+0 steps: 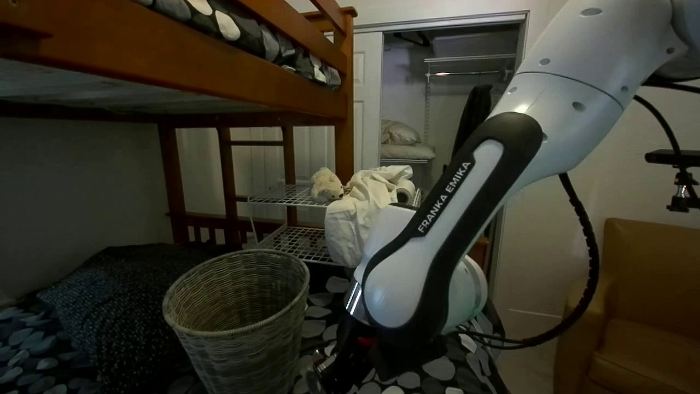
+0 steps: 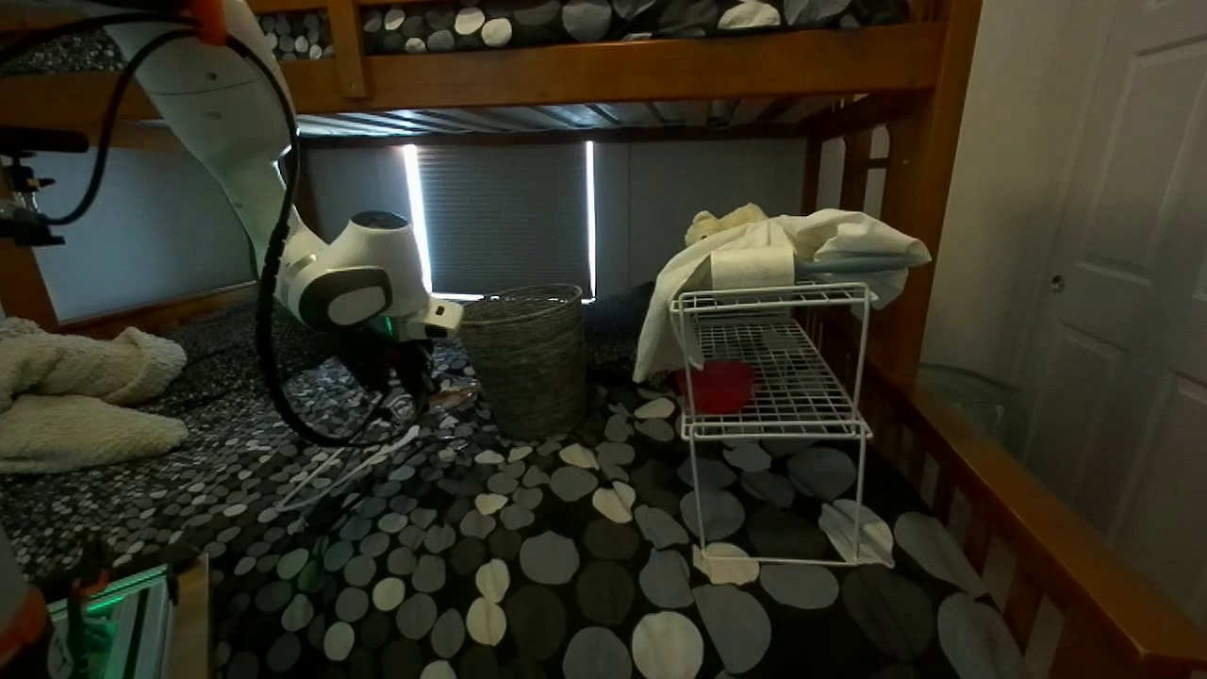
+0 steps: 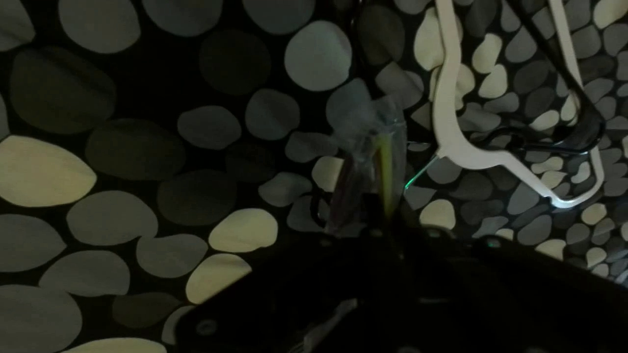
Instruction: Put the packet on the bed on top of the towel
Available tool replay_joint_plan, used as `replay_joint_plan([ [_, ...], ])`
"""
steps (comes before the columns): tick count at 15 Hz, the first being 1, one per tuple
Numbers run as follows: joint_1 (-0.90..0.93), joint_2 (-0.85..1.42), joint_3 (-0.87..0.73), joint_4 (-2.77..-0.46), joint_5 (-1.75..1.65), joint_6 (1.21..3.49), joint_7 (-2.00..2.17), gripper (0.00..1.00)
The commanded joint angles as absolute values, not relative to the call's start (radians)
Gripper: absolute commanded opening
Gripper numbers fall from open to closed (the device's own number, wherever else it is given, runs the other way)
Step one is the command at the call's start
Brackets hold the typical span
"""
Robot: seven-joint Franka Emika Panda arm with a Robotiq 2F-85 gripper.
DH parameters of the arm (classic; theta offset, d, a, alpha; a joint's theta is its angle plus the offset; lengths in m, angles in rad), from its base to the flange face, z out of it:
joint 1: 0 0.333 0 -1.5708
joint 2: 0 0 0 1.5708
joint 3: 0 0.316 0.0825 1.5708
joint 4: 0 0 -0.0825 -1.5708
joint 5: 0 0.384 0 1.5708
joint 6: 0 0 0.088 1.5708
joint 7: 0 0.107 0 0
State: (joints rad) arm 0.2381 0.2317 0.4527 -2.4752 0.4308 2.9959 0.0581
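The packet (image 3: 387, 162) is clear crinkled plastic with a yellow strip and a dark reddish part inside. In the wrist view it sticks out from between the fingertips of my gripper (image 3: 380, 223), which is closed on it; its lower end is hidden by the dark fingers. My gripper (image 1: 331, 372) (image 2: 410, 391) also shows in both exterior views, low over the patterned bed beside the basket. The towel appears to be the white cloth (image 1: 361, 210) draped over the top of a wire rack; it also shows in an exterior view (image 2: 844, 231). My gripper is apart from it.
A tall wicker basket (image 1: 246, 355) stands on the bed beside my gripper. The white wire rack (image 2: 775, 433) holds a plush bear (image 1: 326, 186), a white roll (image 2: 752, 268) and a red bowl (image 2: 724, 387). A white hanger (image 3: 449, 98) lies by the packet. The upper bunk rail (image 2: 651, 74) is overhead.
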Motion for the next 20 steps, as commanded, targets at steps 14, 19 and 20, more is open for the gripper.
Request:
replay_joint_plan([
  [14, -0.050, 0.045, 0.448, -2.311, 0.775, 2.953, -0.027, 0.02],
  [19, -0.110, -0.007, 0.376, -2.182, 0.765, 3.003, 0.106, 0.02],
  [20, -0.033, 0.002, 0.271, -2.149, 0.733, 3.010, 0.165, 0.02],
])
